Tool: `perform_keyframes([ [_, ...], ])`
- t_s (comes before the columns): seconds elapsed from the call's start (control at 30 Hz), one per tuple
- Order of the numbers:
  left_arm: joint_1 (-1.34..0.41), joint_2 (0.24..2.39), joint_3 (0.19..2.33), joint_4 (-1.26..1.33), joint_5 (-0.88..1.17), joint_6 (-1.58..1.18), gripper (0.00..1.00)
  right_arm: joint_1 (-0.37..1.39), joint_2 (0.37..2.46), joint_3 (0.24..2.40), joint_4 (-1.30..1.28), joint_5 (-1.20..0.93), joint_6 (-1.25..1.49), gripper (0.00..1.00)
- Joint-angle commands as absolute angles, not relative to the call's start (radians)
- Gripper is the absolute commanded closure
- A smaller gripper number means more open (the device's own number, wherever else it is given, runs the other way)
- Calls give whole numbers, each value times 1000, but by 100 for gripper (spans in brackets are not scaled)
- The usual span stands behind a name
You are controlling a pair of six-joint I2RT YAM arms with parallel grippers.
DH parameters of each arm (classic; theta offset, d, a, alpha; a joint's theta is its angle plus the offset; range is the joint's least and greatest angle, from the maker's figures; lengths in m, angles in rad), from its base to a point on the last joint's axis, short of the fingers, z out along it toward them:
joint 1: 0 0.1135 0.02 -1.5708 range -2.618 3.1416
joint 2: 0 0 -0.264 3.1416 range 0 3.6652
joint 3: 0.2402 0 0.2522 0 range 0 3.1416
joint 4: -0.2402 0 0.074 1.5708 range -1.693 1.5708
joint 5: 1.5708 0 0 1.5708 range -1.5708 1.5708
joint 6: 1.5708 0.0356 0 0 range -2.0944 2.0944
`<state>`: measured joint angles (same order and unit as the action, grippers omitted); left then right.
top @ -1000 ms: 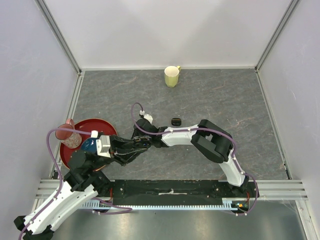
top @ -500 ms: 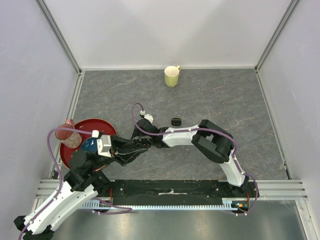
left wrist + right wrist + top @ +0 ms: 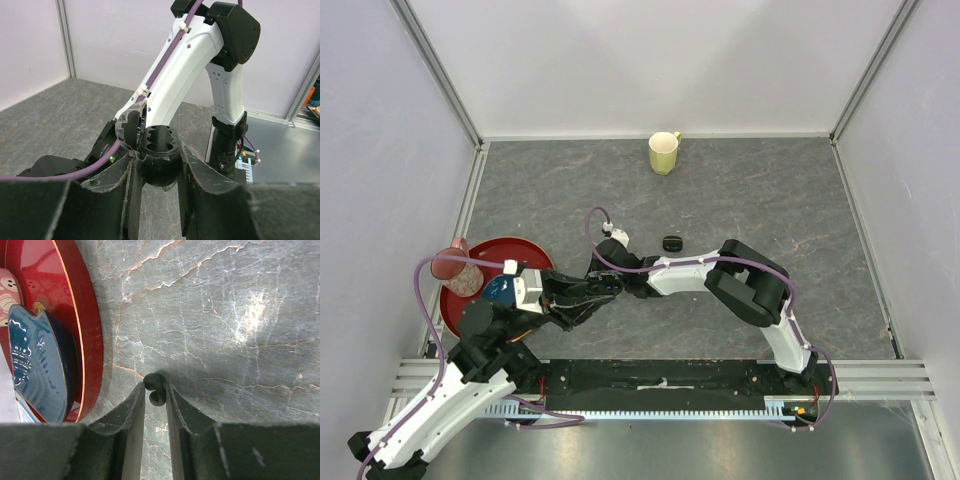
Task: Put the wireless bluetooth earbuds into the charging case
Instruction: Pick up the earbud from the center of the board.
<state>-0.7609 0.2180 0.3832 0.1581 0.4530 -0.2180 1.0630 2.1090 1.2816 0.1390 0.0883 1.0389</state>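
yellow mug (image 3: 664, 153): far | red plate (image 3: 520, 252): left | pink cup (image 3: 455, 268): perhaps on it

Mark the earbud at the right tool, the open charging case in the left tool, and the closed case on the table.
earbud (image 3: 155, 389): right wrist view, on its rounded body.
open charging case (image 3: 160, 145): left wrist view, on its socketed base.
closed case (image 3: 672, 243): top view, middle of its lid.
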Motion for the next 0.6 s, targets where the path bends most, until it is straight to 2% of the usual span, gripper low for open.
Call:
perform_keyframes([
  [0.0, -765, 219, 387, 176, 442, -186, 98, 1062, 2108, 1243, 49, 123, 1005, 71],
  [0.23, -764, 222, 384, 175, 443, -186, 98, 1062, 2086, 1200, 110, 109, 1005, 77],
  [0.43, -764, 221, 380, 175, 440, -190, 98, 1062, 2072, 1193, 129, 103, 999, 70],
  [0.53, -764, 219, 380, 175, 440, -190, 98, 1062, 2072, 1192, 133, 101, 999, 71],
  [0.57, -765, 221, 380, 175, 440, -190, 98, 1060, 2072, 1192, 136, 101, 999, 74],
])
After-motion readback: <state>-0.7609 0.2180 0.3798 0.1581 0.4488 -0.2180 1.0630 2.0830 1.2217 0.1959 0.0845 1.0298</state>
